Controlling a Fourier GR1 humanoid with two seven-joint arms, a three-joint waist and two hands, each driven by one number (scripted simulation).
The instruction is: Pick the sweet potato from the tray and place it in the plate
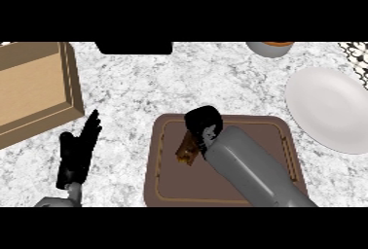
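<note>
The right hand [203, 124] is over the tray [161, 185], fingers curled down onto the sweet potato [188, 151], which lies lengthwise just left of the wrist. The plate [327, 109] sits to the right.

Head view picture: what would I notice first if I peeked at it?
First, the right robot hand reaching over the dark brown rectangular tray at the centre, right at the brownish-orange sweet potato. Next, the big white round plate at the right, and the left robot hand resting open at the lower left.
</note>
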